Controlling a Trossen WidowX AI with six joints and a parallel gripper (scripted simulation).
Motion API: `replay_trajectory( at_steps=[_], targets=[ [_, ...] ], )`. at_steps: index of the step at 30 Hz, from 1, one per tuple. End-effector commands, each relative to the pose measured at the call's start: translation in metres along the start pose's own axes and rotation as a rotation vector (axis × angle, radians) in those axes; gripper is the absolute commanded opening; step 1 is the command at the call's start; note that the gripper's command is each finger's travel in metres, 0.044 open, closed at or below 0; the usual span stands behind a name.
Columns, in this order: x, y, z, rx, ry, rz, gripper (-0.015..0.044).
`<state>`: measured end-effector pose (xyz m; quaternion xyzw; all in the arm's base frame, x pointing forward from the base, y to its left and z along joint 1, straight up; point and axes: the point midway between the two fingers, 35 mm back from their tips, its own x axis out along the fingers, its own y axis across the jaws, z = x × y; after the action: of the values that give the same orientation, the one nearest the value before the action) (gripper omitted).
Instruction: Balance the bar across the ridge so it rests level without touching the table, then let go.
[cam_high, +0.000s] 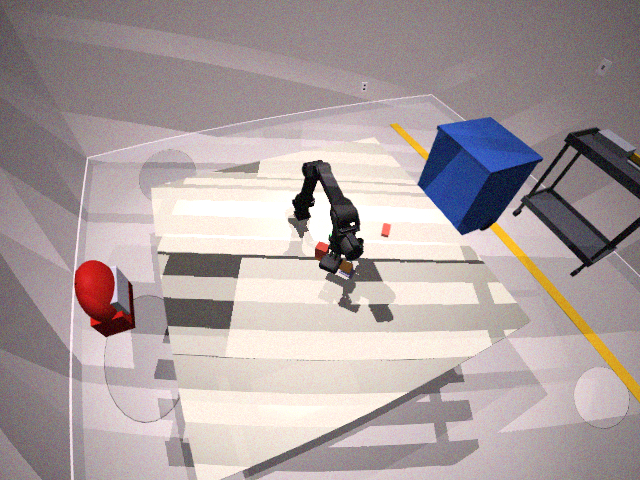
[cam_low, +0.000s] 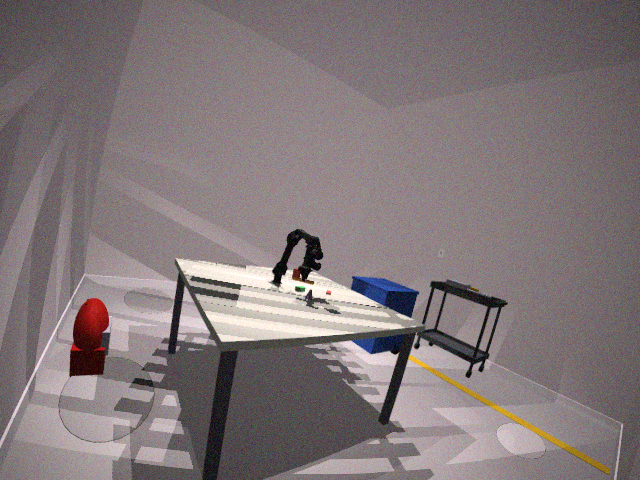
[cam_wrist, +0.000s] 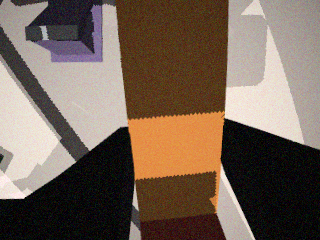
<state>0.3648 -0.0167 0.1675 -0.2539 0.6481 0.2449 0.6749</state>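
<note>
The bar (cam_high: 346, 266) (cam_low: 309, 282) (cam_wrist: 174, 147) is orange-brown, with a red block (cam_high: 321, 250) (cam_low: 296, 273) on one end; a dark red part shows at the bottom of the wrist view. My gripper (cam_high: 337, 262) (cam_low: 304, 278) (cam_wrist: 174, 134) is shut on the bar, one finger on each side, and holds it above the table (cam_high: 289, 330) (cam_low: 289, 322). The ridge, a small purple wedge (cam_low: 309, 295) (cam_wrist: 75, 49), stands on the table, off to the upper left of the bar in the wrist view. In the top view it is mostly hidden by the bar and gripper.
A green block (cam_low: 299, 288) lies near the ridge, mostly hidden behind the arm in the top view. A small red block (cam_high: 386, 229) (cam_low: 328, 292) lies to the right. A blue bin (cam_high: 473, 173) (cam_low: 385, 297) and a dark cart (cam_high: 568, 222) (cam_low: 454, 346) stand beyond the table.
</note>
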Motion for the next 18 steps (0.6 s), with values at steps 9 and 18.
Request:
replay_trajectory(
  at_steps=[9,18],
  targets=[
    [-0.001,0.026,0.036,0.053,0.0,0.002,0.0],
    [-0.001,0.049,0.061,0.089,-0.002,0.004,0.0]
  ],
)
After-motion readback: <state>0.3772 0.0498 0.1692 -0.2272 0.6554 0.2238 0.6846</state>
